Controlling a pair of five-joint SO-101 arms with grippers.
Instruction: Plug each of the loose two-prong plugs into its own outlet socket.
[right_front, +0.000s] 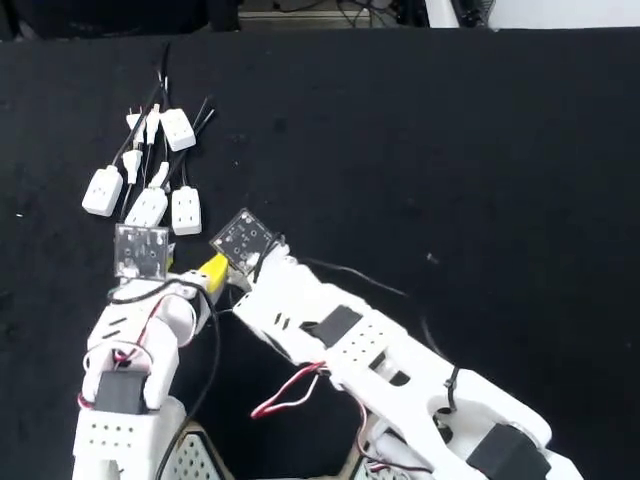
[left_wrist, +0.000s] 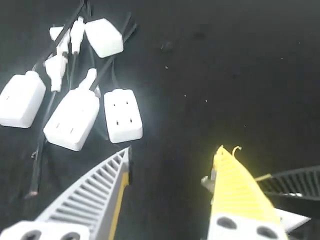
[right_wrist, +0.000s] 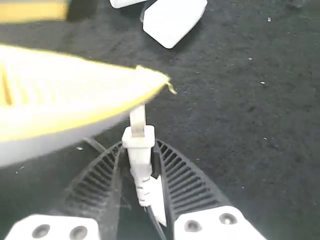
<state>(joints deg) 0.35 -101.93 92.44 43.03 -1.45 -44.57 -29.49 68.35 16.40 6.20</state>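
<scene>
Several white outlet blocks lie at the back left of the black mat: one (right_front: 186, 210) (left_wrist: 122, 115) nearest my grippers, another (right_front: 147, 207) (left_wrist: 72, 120) beside it, one (right_front: 102, 190) farther left and one (right_front: 177, 128) behind. Loose white plugs (right_front: 132, 160) (left_wrist: 55, 70) on black cords lie among them. My left gripper (left_wrist: 174, 150) stands open just short of the nearest block, holding nothing. Beside it, my right gripper (right_wrist: 139, 146) is shut on a white two-prong plug (right_wrist: 139, 160), prongs pointing forward. The left gripper's yellow finger (right_wrist: 75, 105) (right_front: 212, 270) crosses right over the plug's prongs.
Both arms (right_front: 130, 350) (right_front: 380, 360) come in from the front edge and crowd together at front left. A thin black cord (right_front: 370, 280) trails across the mat beside the right arm. The black mat (right_front: 480, 180) stretches bare to the right and back.
</scene>
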